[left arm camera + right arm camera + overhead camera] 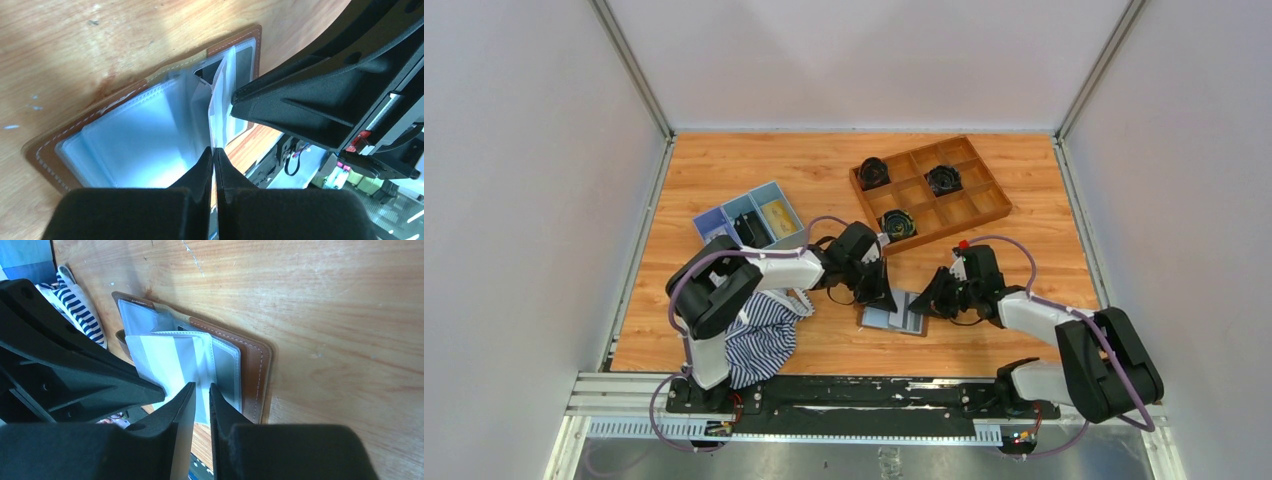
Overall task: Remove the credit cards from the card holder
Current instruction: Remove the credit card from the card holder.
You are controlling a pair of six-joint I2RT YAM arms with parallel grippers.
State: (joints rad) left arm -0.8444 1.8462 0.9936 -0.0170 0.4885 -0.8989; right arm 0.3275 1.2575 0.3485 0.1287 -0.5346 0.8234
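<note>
The card holder [898, 320] lies open on the wooden table between my two grippers, brown cover [253, 371] down and pale grey-blue sleeves [135, 135] facing up. My left gripper [213, 150] is shut, its tips pinching the edge of one sleeve page [220, 95] that stands upright. From the other side my right gripper [201, 388] holds its jaws a narrow gap apart, with the corner of a folded-over sleeve [170, 365] in that gap. In the top view the left gripper [883, 297] and right gripper [926, 303] nearly meet over the holder. The credit cards are hidden; I cannot make any out in the sleeves.
A brown wooden grid tray [984, 205] with black round parts stands at the back right. A light-blue compartment tray [714, 222] sits at the back left. A blue-and-white striped cloth [764, 338] lies by the left arm's base. White walls close the sides.
</note>
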